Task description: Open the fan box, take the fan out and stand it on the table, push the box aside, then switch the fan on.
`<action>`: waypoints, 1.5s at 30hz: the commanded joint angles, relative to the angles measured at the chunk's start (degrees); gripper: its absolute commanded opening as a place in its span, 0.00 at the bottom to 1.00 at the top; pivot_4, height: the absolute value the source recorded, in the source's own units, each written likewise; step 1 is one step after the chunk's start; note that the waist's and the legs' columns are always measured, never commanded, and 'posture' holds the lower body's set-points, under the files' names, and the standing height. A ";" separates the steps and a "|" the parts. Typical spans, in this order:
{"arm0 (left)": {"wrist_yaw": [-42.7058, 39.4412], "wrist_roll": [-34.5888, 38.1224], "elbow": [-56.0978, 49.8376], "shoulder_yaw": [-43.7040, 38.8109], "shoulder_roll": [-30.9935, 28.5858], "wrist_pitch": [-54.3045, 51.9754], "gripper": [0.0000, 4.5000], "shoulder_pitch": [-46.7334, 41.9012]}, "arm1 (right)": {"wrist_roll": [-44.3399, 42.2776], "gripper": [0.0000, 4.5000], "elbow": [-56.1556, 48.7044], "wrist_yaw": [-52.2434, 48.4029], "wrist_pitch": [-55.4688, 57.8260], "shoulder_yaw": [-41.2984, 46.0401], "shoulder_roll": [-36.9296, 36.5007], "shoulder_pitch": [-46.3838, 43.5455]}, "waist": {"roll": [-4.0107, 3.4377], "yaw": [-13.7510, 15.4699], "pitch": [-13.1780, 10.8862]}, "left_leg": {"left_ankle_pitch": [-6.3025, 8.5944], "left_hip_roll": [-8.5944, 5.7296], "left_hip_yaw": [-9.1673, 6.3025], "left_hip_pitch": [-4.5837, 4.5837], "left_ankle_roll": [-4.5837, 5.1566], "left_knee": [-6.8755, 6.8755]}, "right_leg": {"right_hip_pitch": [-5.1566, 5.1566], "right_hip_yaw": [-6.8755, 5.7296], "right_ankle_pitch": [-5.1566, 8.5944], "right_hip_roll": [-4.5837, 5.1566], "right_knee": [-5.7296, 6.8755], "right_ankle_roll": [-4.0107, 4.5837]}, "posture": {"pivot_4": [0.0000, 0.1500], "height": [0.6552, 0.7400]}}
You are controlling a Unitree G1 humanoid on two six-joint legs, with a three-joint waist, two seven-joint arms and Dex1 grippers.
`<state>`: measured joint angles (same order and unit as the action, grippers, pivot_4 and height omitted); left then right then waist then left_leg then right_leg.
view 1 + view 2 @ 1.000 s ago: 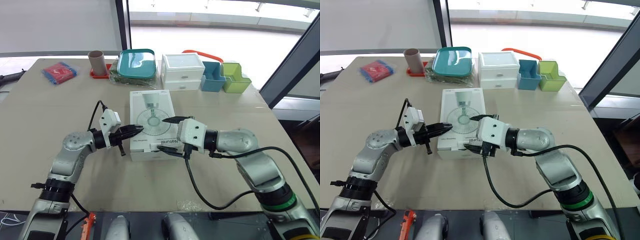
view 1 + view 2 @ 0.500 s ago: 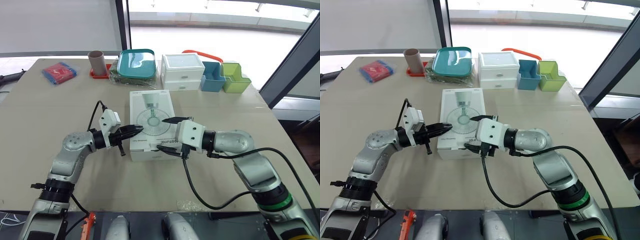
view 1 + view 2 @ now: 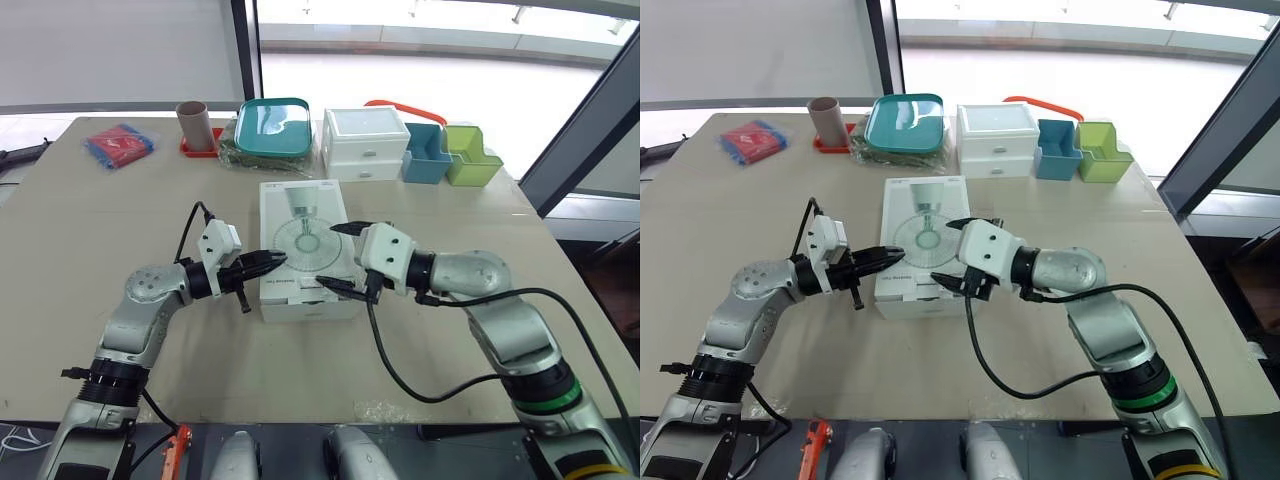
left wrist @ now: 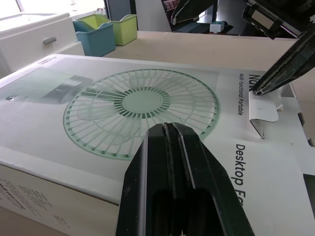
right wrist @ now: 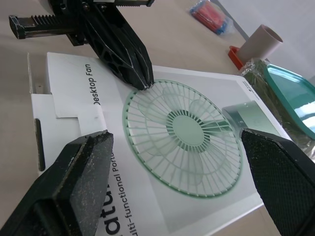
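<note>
The wide beige surface (image 3: 450, 330) carries the white fan box (image 3: 300, 205), which lies flat near the middle with its printed face up. The right gripper (image 3: 328, 255) hangs over the box's right edge, fingers wide apart, with one tip at a small flap (image 4: 264, 114). The left gripper (image 3: 275, 261), fingers pressed together, points onto the box top from the left.

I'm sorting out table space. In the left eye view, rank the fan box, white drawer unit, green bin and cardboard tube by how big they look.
1. fan box, largest, though also nearest the camera.
2. white drawer unit.
3. green bin.
4. cardboard tube, smallest.
The last three share the back row.
</note>
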<state>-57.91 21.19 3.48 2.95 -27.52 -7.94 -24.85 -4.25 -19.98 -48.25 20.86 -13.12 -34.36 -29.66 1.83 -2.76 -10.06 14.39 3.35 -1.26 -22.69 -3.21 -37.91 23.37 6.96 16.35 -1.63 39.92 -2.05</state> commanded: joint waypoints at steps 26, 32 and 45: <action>-0.86 -1.14 1.35 1.40 0.23 0.79 0.06 0.75 | -16.07 1.00 -15.95 -10.11 3.72 10.80 -14.19 17.85 | 0.00 0.07 0.00 | 0.02 -0.04 0.01 0.07 0.03 0.04 | -0.10 0.02 0.08 0.02 -0.03 -0.06 | 1.00 1.00; -0.59 -1.19 1.24 1.31 0.17 0.80 0.06 0.79 | -13.84 1.00 -13.37 -10.59 1.44 8.24 -13.87 18.40 | 0.00 0.07 0.00 | 0.02 -0.04 0.00 0.07 0.03 0.04 | -0.10 0.01 0.08 0.02 -0.03 -0.06 | 1.00 1.00; -0.37 -1.67 1.64 1.58 0.54 1.25 0.06 0.60 | -9.86 1.00 -9.13 -10.60 -2.08 4.60 -13.32 19.88 | 0.00 0.08 0.00 | 0.02 -0.05 0.00 0.07 0.03 0.04 | -0.10 0.02 0.08 0.03 -0.03 -0.06 | 1.00 1.00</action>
<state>-58.07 20.72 4.03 3.62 -26.96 -6.43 -24.77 -13.93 -28.36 -58.56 19.77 -9.02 -47.54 -9.84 1.83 -2.68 -10.07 14.41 3.30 -1.25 -22.62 -3.18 -37.86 23.27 6.98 16.43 -1.60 39.89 -2.11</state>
